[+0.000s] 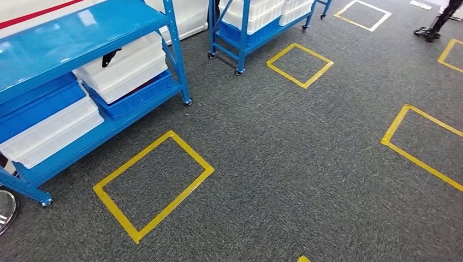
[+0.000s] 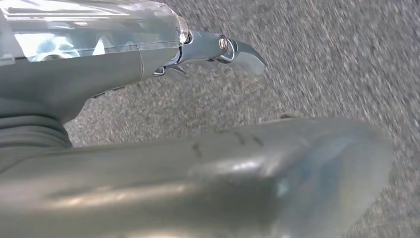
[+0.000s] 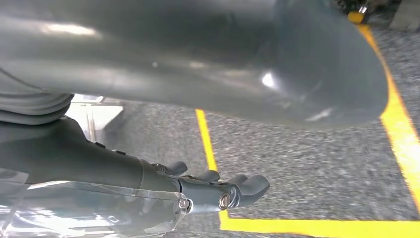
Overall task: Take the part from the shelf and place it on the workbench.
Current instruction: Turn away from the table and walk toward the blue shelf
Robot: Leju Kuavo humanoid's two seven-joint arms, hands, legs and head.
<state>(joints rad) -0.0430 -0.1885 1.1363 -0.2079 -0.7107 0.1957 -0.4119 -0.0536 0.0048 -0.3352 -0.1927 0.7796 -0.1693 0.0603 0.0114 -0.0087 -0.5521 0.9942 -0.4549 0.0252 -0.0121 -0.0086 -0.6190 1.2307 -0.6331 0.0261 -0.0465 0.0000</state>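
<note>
1. Blue metal shelf rack (image 1: 65, 49) is sitting at the left of the head view on small castors, w/ a glossy flat top deck.
2. White ribbed plastic bins (image 1: 123, 68) and blue plastic crates (image 1: 136, 95) are filling its lower levels; a small black part (image 1: 111, 56) is lying on a white bin under the top deck, too small to tell its shape.
3. A second blue wheeled rack (image 1: 248, 33) w/ white bins is standing further back.
4. Grey speckled carpet floor (image 1: 284, 164) is carrying yellow tape rectangles (image 1: 154, 185).
5. Left robot hand (image 2: 218, 52) is hanging over carpet, holding nothing, dark fingers nearly straight and apart from the thick grey thumb.
6. Right robot hand (image 3: 218, 191) is hanging over a yellow tape line, fingers lightly curled, spread from the thumb, nothing in it.
</note>
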